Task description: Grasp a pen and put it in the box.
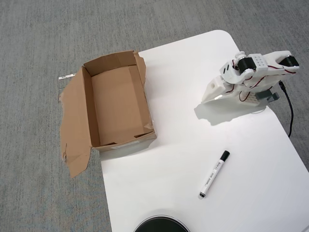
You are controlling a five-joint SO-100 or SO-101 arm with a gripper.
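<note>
The pen, a slim white marker with a black cap, lies flat on the white table at the lower right of the overhead view, cap toward the upper right. The brown cardboard box stands open and empty at the table's left edge, one wide flap spread flat to its left. My gripper is folded down at the right, well above the pen in the picture and apart from it. Its white fingers read as one closed wedge holding nothing.
A black round object pokes in at the bottom edge. A black cable runs down from the arm's base at the right. Grey carpet surrounds the table. Bare tabletop lies between box, arm and pen.
</note>
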